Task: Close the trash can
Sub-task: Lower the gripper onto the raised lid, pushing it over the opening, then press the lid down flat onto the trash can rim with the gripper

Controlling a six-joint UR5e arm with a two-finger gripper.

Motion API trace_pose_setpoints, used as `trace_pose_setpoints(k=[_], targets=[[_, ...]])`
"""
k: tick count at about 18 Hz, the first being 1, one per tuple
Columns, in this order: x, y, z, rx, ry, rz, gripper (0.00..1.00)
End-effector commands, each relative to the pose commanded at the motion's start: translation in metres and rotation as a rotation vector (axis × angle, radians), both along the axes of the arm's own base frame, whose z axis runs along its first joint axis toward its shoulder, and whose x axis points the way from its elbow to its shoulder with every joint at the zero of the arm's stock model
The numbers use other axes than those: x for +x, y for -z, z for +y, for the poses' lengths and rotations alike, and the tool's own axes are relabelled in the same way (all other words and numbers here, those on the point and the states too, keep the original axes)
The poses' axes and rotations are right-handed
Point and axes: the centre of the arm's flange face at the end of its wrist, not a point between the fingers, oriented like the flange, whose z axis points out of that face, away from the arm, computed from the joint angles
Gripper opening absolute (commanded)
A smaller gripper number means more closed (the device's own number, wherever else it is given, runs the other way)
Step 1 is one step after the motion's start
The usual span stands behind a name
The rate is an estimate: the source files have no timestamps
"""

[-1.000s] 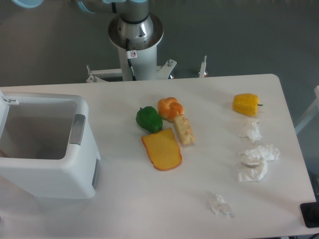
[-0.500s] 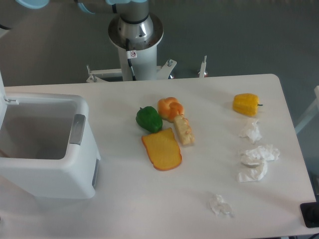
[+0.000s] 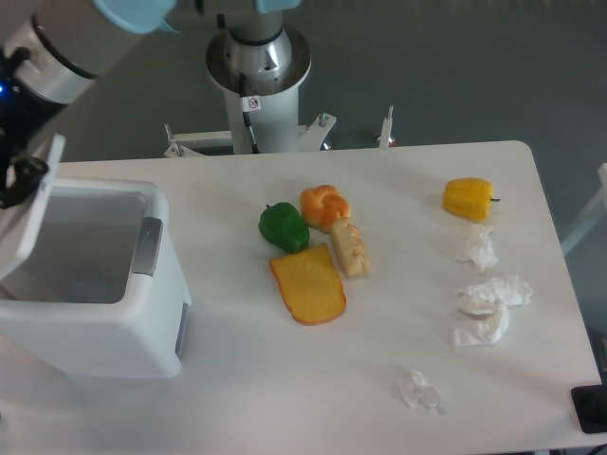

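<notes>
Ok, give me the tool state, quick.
Tool: cannot be told; it is dark and cut off at the left edge, up against the tilted lid of the open trash can.

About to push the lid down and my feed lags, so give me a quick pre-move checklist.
1. Trash can open: ok, interior visible.
2. Lid raised, tilted at the left edge: ok.
3. Pincer at the lid's top edge: ok; contact cannot tell.
4. Pincer open or shut: cannot tell, dark and cut off.
5. Nothing across the rim: ok.
6. Green pepper and bread slice clear of the can: ok.
</notes>
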Motion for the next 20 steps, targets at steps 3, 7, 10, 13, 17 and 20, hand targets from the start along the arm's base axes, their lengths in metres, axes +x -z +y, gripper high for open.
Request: trace_pose_setpoints(k=[3, 7, 10, 13, 17, 20], targets=[[-0.011, 0.008, -0.002, 0.015, 0.013, 0.041, 1.0], [-0.022, 0.011, -0.004, 0.016, 0.002, 0.048, 1.0], [-0.028, 0.015, -0.006, 0.005, -0.011, 0.045, 1.0], [-0.031, 0.025, -0.013, -0.03, -0.032, 0.072, 1.0], [-0.031, 0.03, -0.013, -0.042, -0.034, 0.068, 1.0], [-0.032, 0.038, -0.014, -0.057, -0.036, 0.06, 1.0]])
